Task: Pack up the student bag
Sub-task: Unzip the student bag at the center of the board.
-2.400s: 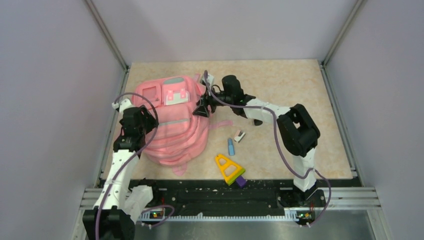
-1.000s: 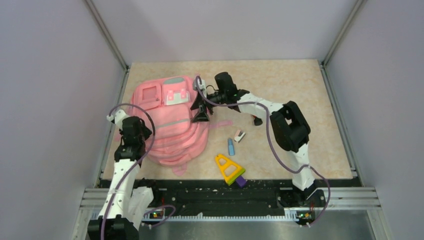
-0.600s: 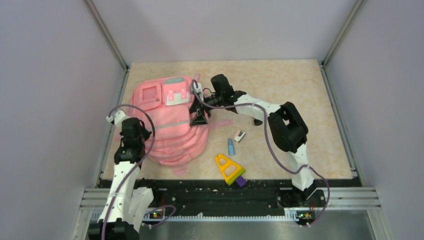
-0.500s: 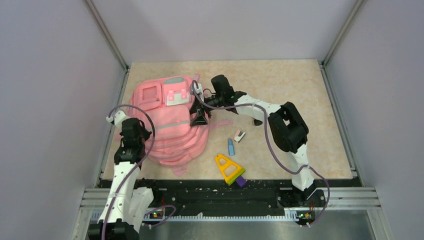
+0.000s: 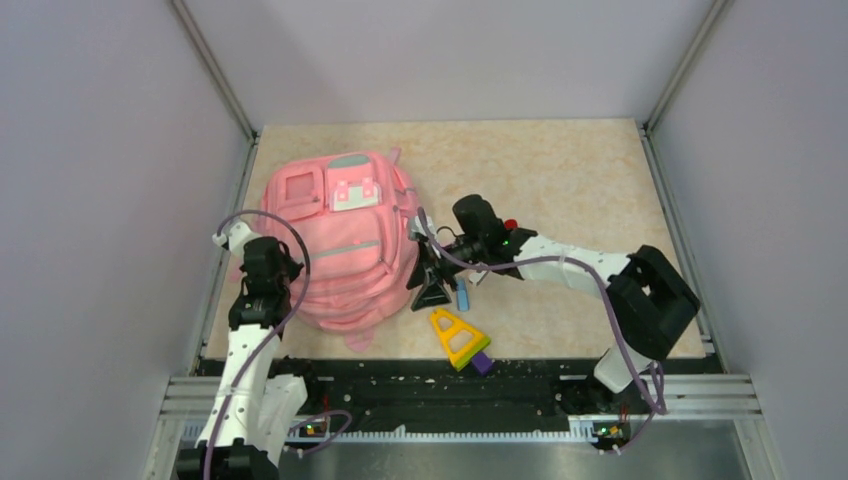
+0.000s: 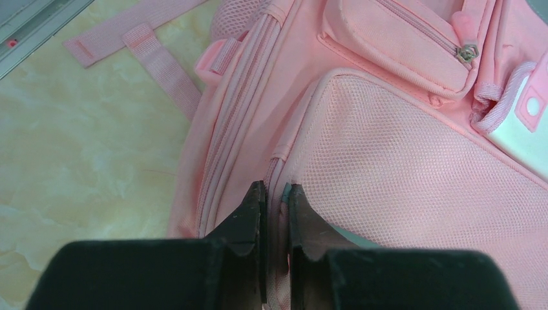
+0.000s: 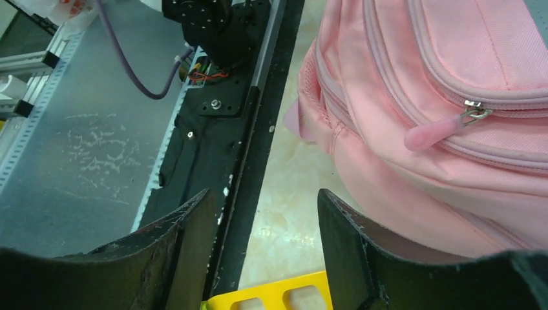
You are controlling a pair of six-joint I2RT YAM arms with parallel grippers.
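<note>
Marbled tabletop [image 5: 560, 170], pink mesh-pocketed student bag [image 5: 340, 265] pinched in left end effector [image 6: 276, 191]; right end effector [image 7: 263, 197] open.

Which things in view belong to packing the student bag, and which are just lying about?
Part of the job:
- student bag
- left gripper, pinched shut on the bag's side seam
- right gripper, open beside the bag

Lying about on the table:
- yellow triangular ruler
- purple piece under the ruler's corner
- blue stick close to the right gripper
</note>
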